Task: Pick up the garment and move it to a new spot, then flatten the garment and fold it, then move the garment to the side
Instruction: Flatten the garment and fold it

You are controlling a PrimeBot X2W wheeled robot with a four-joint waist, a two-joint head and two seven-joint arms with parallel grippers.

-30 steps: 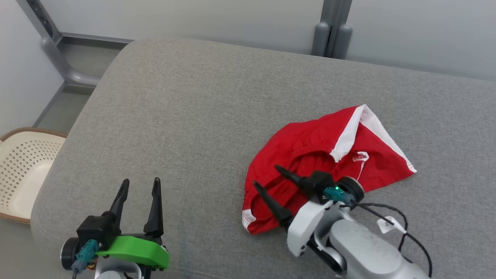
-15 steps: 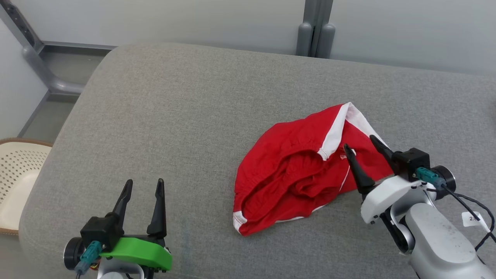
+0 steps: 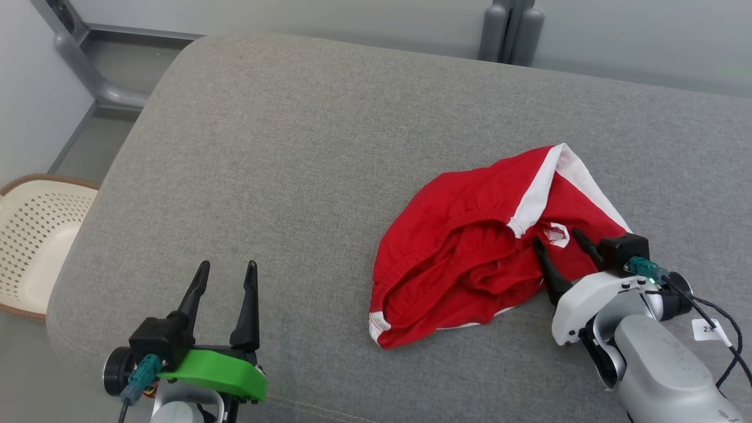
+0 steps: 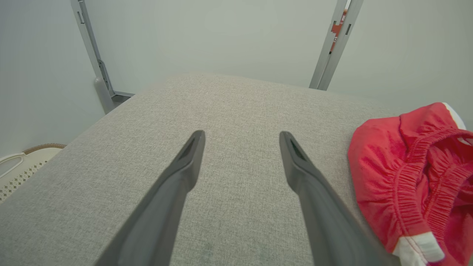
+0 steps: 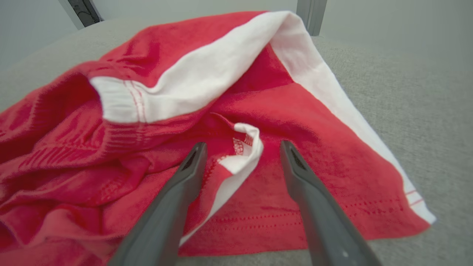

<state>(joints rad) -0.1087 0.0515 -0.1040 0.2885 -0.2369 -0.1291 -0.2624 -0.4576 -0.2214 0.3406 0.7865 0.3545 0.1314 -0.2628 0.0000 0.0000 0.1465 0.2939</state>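
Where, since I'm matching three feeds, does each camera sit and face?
Head view: on the robot's head, looking forward and down at the grey cushion and red shorts; left gripper lower left, right gripper and pale forearm lower right.
Left wrist view: on the left wrist, looking along its open fingers across the cushion toward the wall.
Right wrist view: on the right wrist, looking along its open fingers onto the shorts.
Shared: all show shorts and cushion; head and left wrist views catch the basket.

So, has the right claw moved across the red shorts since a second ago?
Yes. Against the red shorts, the right claw went to the robot's right: from the bunched waistband side to the white patch at their right side.
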